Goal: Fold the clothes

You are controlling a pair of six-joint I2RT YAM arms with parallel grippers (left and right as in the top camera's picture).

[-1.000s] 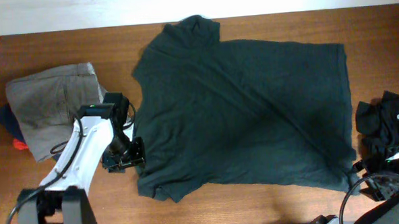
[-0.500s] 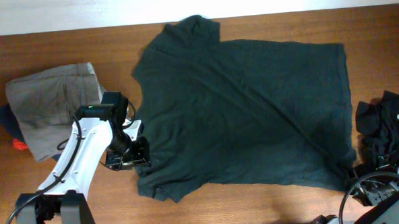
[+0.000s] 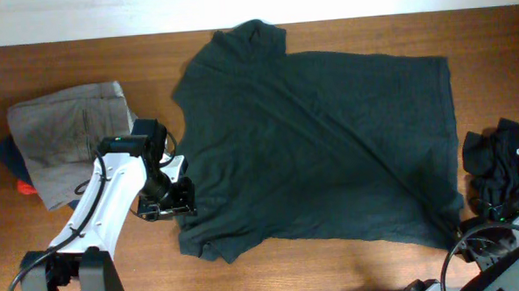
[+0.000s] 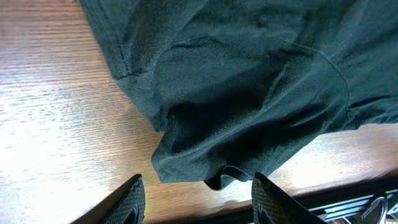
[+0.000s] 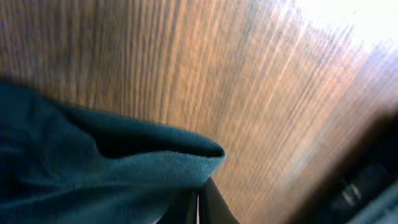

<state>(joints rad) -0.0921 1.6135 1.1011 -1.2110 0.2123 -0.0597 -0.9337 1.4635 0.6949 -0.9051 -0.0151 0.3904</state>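
A dark green T-shirt [image 3: 321,143] lies spread flat on the wooden table [image 3: 80,65], with its collar toward the left. My left gripper [image 3: 179,198] is at the shirt's left edge near the lower left sleeve. In the left wrist view this gripper [image 4: 198,190] stands open, and the bunched sleeve edge [image 4: 217,124] lies just ahead of its fingertips [image 4: 132,193]. My right gripper [image 5: 199,202] is shut on the shirt's cloth [image 5: 118,177] at the lower right corner [image 3: 452,229]. A small fold of cloth is raised off the wood there.
A folded khaki garment [image 3: 66,141] sits at the left on top of blue and red items [image 3: 13,165]. A crumpled black garment [image 3: 506,157] lies at the right edge. The table runs on behind my left fingers.
My right gripper has closed on the shirt's corner. My left gripper has slid slightly right, to the shirt's edge, and stayed open.
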